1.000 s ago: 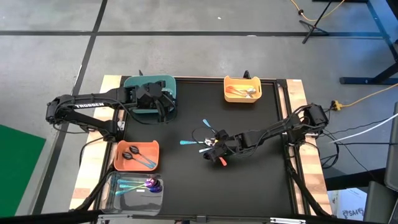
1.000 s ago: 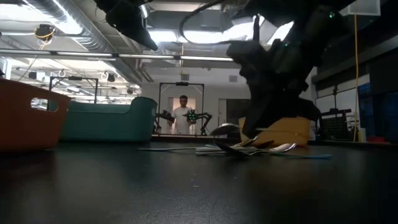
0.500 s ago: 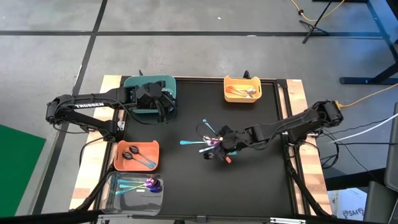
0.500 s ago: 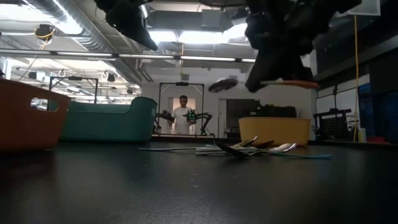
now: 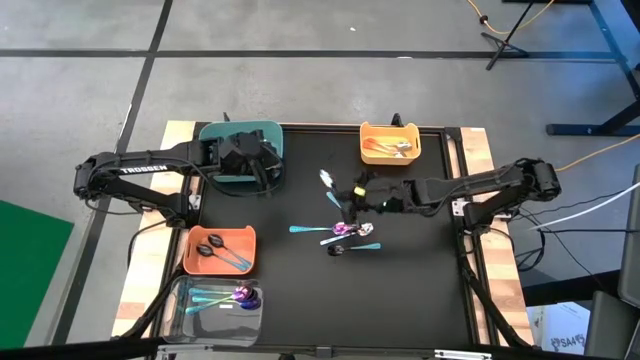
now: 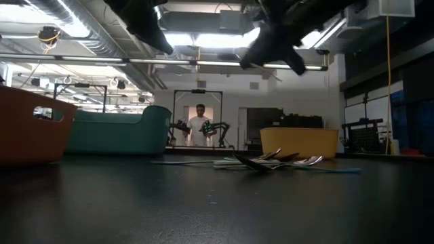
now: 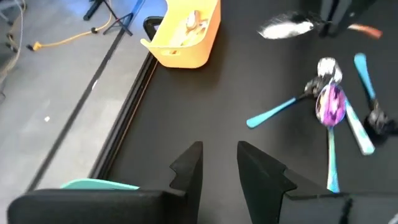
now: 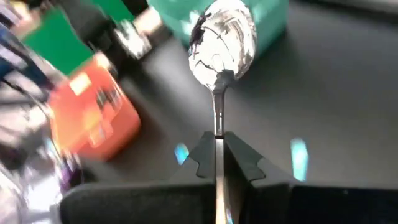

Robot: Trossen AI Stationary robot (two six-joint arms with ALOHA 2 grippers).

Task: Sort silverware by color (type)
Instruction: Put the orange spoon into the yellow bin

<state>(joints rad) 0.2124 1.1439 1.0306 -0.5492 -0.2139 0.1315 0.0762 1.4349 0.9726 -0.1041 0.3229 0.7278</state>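
My right gripper (image 5: 347, 193) hangs above the black mat, between the spoon pile and the yellow bin, shut on a spoon with a shiny silver bowl (image 8: 224, 37) and an orange handle end (image 7: 368, 30). The rest of the silverware lies in a loose pile (image 5: 345, 235) at mid-mat: teal, purple, silver and black spoons resting flat. My left gripper (image 7: 217, 163) waits over the teal bin (image 5: 240, 150), open, nothing between its fingers. My right gripper pinches the spoon's thin handle (image 8: 217, 124) just behind the bowl, between its two fingers. The spoon lies along the fingers, with the bowl sticking out past the fingertips toward the table's left. It is lifted clear of the mat and the pile.
A yellow bin (image 5: 390, 143) with orange-copper spoons stands at the far edge. An orange bin (image 5: 218, 250) with black and blue spoons and a clear bin (image 5: 215, 298) with teal and purple ones stand near left. Bare mat lies around the pile.
My right gripper has risen from the spoon pile and gone toward the table's far edge, rolling as it went, still shut on the silver-bowled spoon. The spoon has come up out of the pile and now hangs clear of the mat.
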